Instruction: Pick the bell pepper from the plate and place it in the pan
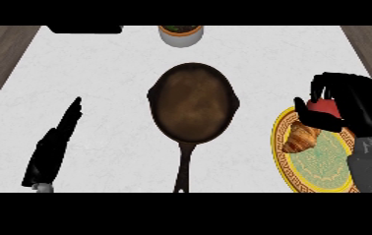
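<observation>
One bell pepper (323, 106), red, sits inside the right hand (341, 103) at about 3 o'clock in the head view. Fingers and thumb curl round it, so only a red patch shows between them; shape otherwise hidden. It is above the far rim of the plate (320, 172), cannot tell if it touches the plate.

Near to far:
- One plate at 4 o'clock, yellow patterned rim, pale green centre, cut off by the bottom edge.
- One croissant (300, 136) on the plate's far-left part, just under the pepper and hand.
- Left hand (54, 145) at 8 o'clock, fingers straight, pointing toward 1 o'clock, resting open on the counter (109, 72), holding nothing.
- One pan (193, 101) at centre, dark brown, handle pointing to 6 o'clock, well apart from both hands.
- One pale pot (180, 35) with something green in it at 12 o'clock, beyond the pan.
- One flat black object (85, 29) at 11 o'clock, cropped at the far edge.
</observation>
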### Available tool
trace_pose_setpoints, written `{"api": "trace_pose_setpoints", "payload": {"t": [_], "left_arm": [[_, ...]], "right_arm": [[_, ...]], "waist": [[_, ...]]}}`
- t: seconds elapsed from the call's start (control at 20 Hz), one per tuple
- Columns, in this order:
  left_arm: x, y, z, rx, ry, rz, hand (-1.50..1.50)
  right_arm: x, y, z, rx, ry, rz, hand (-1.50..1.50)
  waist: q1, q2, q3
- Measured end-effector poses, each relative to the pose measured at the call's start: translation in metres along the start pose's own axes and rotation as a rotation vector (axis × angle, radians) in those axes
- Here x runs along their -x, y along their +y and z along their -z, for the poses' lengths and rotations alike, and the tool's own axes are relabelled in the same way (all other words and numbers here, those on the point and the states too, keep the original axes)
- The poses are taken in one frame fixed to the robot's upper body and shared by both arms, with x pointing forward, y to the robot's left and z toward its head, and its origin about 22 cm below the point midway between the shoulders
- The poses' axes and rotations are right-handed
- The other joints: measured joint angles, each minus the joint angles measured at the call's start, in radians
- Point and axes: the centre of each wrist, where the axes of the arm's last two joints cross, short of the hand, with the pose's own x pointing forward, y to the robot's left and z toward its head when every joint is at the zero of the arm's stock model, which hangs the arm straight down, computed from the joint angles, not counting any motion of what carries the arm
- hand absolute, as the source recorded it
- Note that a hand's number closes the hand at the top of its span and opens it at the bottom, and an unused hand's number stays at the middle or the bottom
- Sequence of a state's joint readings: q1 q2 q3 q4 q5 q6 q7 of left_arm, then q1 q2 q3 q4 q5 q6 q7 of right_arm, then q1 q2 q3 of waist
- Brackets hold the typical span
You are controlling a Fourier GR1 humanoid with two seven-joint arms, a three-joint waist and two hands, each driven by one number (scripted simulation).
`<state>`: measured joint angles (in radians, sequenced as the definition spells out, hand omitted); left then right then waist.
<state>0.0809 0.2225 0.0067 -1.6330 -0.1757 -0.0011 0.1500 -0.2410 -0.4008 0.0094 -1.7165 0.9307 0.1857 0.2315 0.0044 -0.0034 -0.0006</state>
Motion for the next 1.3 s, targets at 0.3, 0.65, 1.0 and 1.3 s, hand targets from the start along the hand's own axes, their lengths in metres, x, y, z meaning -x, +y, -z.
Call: {"api": "trace_pose_setpoints", "payload": {"t": [0.3,0.65,1.0,1.3], "left_arm": [[0.000,-0.002,-0.001,0.007,0.001,-0.002,0.00],[0.008,-0.006,-0.001,0.019,-0.008,-0.005,0.00],[-0.001,-0.008,0.002,0.023,-0.015,-0.004,0.00],[-0.006,-0.011,0.008,0.047,-0.026,-0.003,0.00]], "right_arm": [[-0.044,-0.012,0.024,0.080,-0.110,0.094,1.50],[-0.119,0.011,0.065,0.026,-0.156,0.237,1.50],[-0.169,0.059,0.093,-0.077,-0.148,0.317,1.50],[-0.189,0.100,0.109,-0.181,-0.135,0.264,1.50]], "waist": [[0.005,0.003,0.000],[0.017,0.007,0.000],[0.027,0.010,0.001],[0.049,0.016,0.001]]}}
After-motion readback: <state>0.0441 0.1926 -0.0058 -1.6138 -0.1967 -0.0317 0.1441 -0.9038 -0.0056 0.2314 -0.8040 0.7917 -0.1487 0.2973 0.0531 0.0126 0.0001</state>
